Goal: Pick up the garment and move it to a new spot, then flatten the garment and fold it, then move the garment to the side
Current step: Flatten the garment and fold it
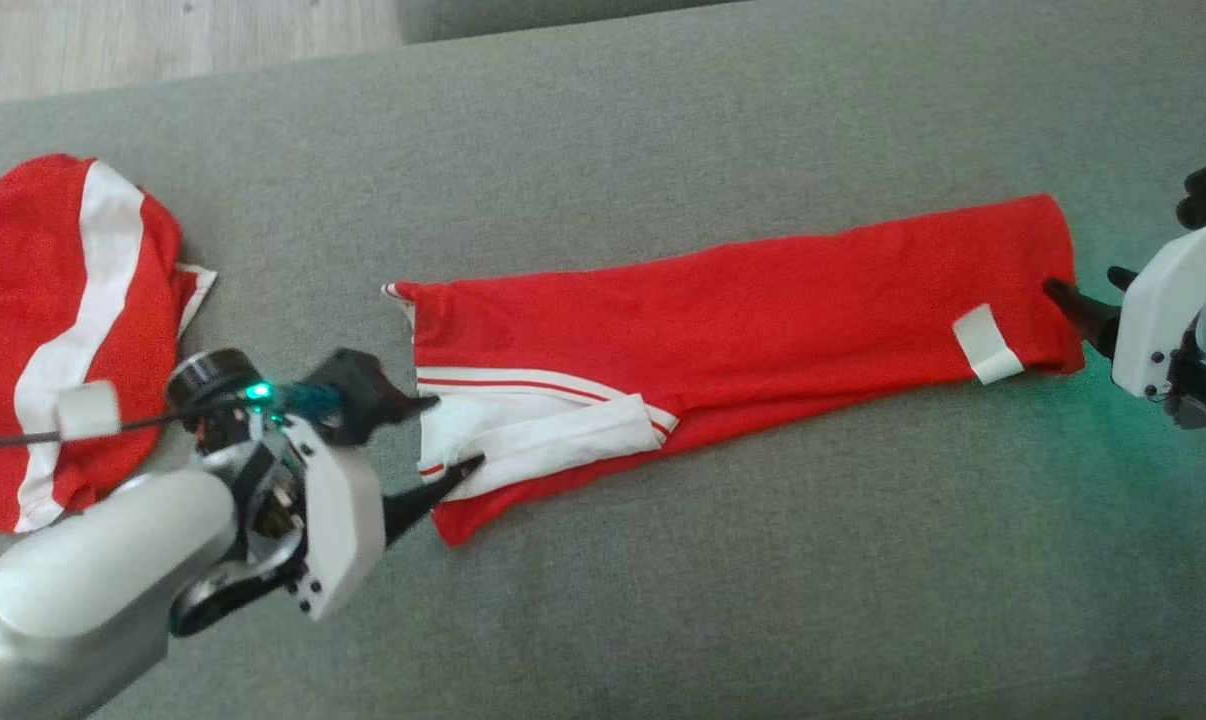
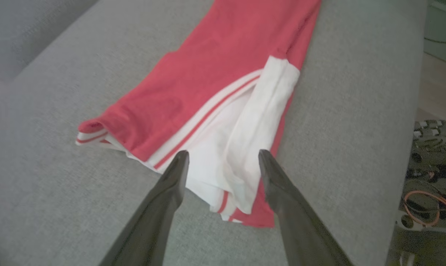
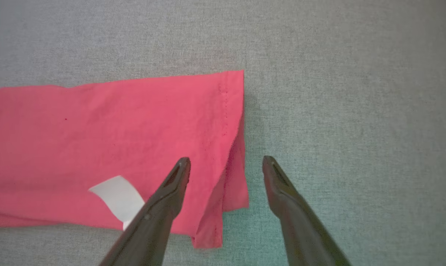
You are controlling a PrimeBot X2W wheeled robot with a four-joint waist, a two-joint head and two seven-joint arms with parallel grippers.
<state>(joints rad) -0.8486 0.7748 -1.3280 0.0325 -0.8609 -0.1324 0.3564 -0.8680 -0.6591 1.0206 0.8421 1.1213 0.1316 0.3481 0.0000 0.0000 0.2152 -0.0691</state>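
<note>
The garment (image 1: pixel 743 310) is red with white striped trim and lies stretched out long across the grey cushion (image 1: pixel 663 600). My left gripper (image 1: pixel 455 432) stands open at its left end, its fingertips on either side of the white striped fold (image 2: pixel 241 133). In the left wrist view the left gripper (image 2: pixel 223 155) hovers over that white part with nothing pinched. My right gripper (image 1: pixel 1081 280) is open at the garment's right hem. In the right wrist view the right gripper (image 3: pixel 226 159) straddles the hem edge of the garment (image 3: pixel 115 129), one finger over the cloth beside a white label (image 3: pixel 117 195).
A second red garment with a white stripe (image 1: pixel 53 300) lies bunched at the cushion's far left. Wooden floor (image 1: pixel 163 40) shows beyond the cushion's back edge. In the left wrist view the cushion's edge drops to a floor with cables (image 2: pixel 430 192).
</note>
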